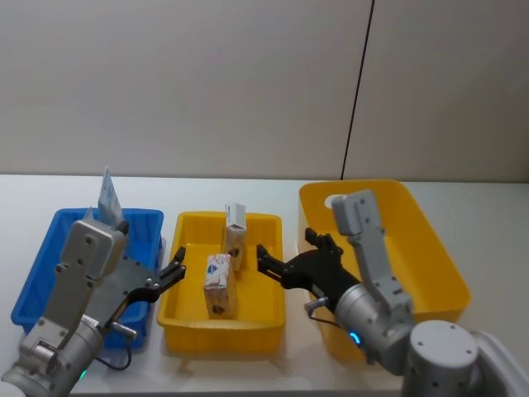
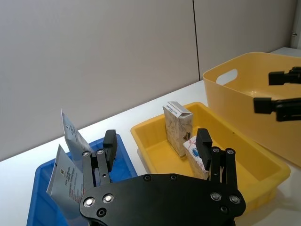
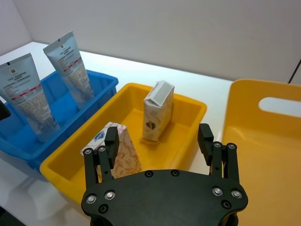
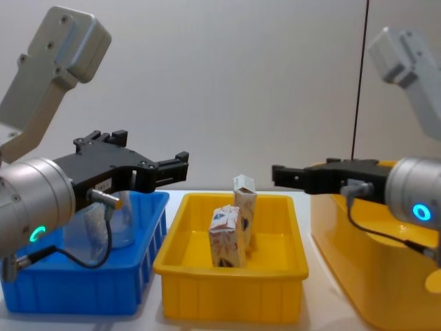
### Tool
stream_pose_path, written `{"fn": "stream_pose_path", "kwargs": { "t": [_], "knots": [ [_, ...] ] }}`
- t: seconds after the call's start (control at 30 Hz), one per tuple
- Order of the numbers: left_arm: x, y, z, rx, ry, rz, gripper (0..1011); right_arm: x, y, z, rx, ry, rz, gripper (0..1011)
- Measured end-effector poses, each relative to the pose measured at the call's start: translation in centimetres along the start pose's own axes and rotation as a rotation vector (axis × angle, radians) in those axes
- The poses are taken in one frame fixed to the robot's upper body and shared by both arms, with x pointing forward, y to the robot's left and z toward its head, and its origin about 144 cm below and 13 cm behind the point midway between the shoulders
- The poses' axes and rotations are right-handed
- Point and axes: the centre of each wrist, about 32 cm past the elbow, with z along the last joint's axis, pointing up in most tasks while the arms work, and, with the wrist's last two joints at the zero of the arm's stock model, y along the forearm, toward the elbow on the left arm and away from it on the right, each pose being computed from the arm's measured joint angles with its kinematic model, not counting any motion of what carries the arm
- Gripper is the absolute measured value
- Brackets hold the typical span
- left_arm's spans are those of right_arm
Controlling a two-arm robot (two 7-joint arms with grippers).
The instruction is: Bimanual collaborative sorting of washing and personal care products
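The left gripper (image 1: 172, 274) is being held wide and empty over the edge where the blue bin (image 1: 37, 285) meets the small yellow tray (image 1: 178, 318). The right gripper (image 1: 266, 264) is being held equally wide and empty at the tray's opposite side, beside the large yellow bin (image 1: 438, 248). Two cartons (image 1: 219, 285) are being kept upright in the tray, close together, and tubes (image 3: 26, 92) are being propped in the blue bin. A pick appears to be under preparation: a descent around one carton is being called for, with the jaws straddling it before closing.
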Motion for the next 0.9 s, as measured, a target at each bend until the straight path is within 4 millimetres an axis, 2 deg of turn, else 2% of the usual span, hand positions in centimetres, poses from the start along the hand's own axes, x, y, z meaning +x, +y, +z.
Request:
{"fn": "stream_pose_path", "kwargs": {
  "t": [0.53, 0.9],
  "knots": [
    [0.0, 0.0, 0.0, 0.0, 0.0, 0.0, 1001, -3.8, 3.2, 1.3, -0.132, 0.076, -0.026, 1004],
    [0.0, 0.0, 0.0, 0.0, 0.0, 0.0, 1001, -5.1, 4.9, 2.3, -0.212, 0.112, -0.042, 1003]
  ]
}}
